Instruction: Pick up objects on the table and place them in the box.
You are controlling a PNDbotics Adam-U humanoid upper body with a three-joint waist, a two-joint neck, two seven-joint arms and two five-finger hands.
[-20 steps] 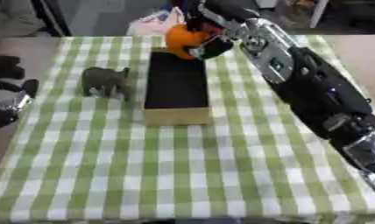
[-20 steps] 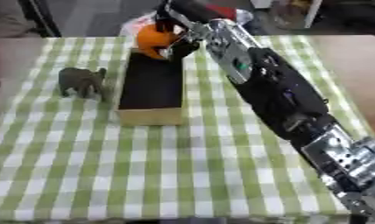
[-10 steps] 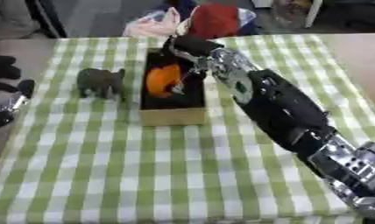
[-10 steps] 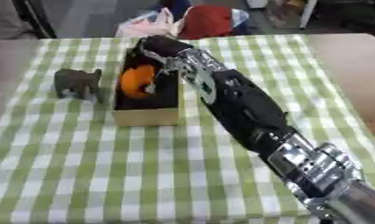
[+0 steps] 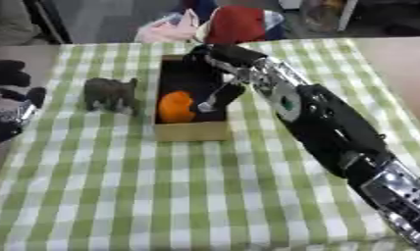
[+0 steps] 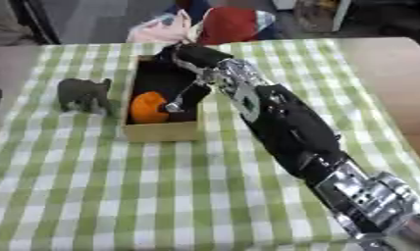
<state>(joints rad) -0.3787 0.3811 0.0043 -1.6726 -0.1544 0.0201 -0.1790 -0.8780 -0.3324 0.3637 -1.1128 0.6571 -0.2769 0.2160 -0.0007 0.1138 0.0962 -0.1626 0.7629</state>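
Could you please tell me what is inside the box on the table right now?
The box holds an orange ball near its front end. The right hand reaches in beside it, covering part of the dark interior; nothing else shows there. Whether the hand's fingers touch the ball cannot be told.

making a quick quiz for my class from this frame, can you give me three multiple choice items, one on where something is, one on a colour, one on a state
1. Where is the small grey elephant figure?
A. inside the box
B. on the cloth left of the box
C. in the robot's right hand

2. What colour is the round object lying in the long cardboard box?
A. orange
B. blue
C. white

3. What is the black right hand doing?
A. resting flat on the green and white checked tablecloth
B. reaching into the box beside the round object
C. curled round the elephant

Answers:
1 B, the elephant stands on the cloth, apart from the box's left wall.
2 A, it shows bright orange against the dark inside.
3 B, its fingers point sideways across the box, next to the orange object.
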